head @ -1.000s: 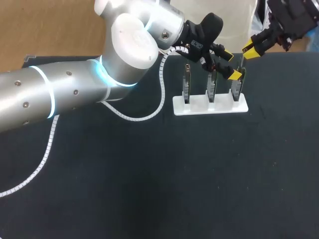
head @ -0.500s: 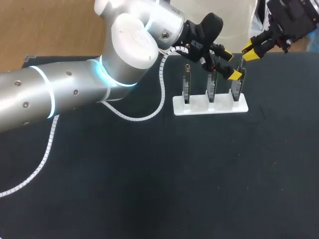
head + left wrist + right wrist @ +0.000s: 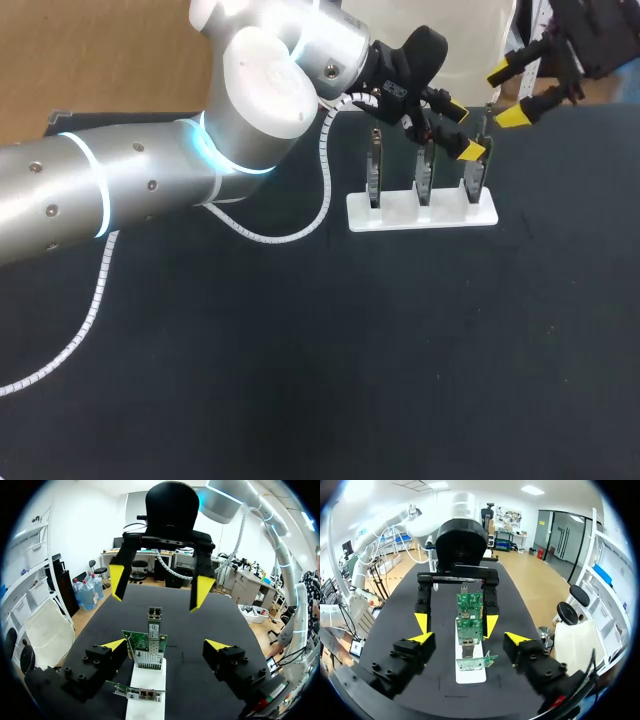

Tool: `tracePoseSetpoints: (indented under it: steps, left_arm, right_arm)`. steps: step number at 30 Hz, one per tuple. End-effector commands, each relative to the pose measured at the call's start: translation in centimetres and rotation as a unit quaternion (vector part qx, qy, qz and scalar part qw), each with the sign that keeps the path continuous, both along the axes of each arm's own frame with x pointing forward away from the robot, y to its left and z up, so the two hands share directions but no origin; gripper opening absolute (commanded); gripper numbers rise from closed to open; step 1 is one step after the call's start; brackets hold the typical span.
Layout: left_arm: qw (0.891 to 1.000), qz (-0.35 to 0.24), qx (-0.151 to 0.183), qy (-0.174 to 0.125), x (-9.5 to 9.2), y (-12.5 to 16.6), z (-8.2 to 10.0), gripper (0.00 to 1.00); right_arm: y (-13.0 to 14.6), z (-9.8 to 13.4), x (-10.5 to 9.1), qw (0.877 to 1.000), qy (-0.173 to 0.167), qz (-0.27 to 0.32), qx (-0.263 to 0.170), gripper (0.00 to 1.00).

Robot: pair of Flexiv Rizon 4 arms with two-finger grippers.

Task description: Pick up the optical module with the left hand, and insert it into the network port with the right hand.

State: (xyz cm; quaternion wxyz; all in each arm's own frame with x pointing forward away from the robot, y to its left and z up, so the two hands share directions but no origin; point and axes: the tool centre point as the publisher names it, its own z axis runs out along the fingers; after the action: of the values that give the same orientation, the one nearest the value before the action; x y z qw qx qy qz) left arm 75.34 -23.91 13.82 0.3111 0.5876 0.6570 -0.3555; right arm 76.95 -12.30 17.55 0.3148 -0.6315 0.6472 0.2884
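Observation:
The silver optical module [image 3: 155,622] stands plugged into the top of a green circuit board [image 3: 145,651], the right one [image 3: 472,178] of three upright on a white stand [image 3: 420,212]. My left gripper [image 3: 165,645] is open, its fingers on either side of that board and clear of it; in the head view the left gripper [image 3: 462,130] sits just above the stand. My right gripper [image 3: 510,92] hangs open up and to the right of the module [image 3: 487,120]. In the right wrist view the right gripper [image 3: 469,638] is spread wide over the boards [image 3: 469,628].
Two more circuit boards [image 3: 375,170] [image 3: 424,172] stand in the same white stand. The left arm's white spiral cable [image 3: 325,190] loops down onto the black table [image 3: 400,350] to the left of the stand.
My right gripper's fingers, nearly together a second ago, have spread wide apart, and the gripper has lifted slightly. The left arm and the boards have not moved.

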Motion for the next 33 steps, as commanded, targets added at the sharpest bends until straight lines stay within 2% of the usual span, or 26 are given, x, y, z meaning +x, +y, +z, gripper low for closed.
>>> tracePoseSetpoints:
  steps: [1,9,12,21,33]
  left_arm:
    - [1.000,-0.001,0.002,0.001,0.1,-0.1,0.1,1.00]
    - [1.000,-0.001,0.002,0.001,0.1,-0.1,0.1,1.00]
    - [1.000,-0.001,0.002,0.001,0.1,-0.1,0.1,1.00]
    - [1.000,-0.001,0.002,0.001,0.1,-0.1,0.1,1.00]
    - [1.000,-0.001,0.002,0.001,0.1,-0.1,0.1,1.00]
  right_arm:
    - [-1.2,0.7,0.1,0.999,-0.001,0.019,0.026,1.00]
    - [-1.9,1.6,0.2,0.998,-0.005,0.038,0.039,1.00]
    - [-1.7,1.9,0.2,0.998,-0.013,0.037,0.041,0.00]
    - [-0.4,2.3,0.2,0.998,-0.028,0.038,0.032,0.00]
    - [0.8,1.6,0.7,0.999,-0.021,0.030,0.027,0.00]
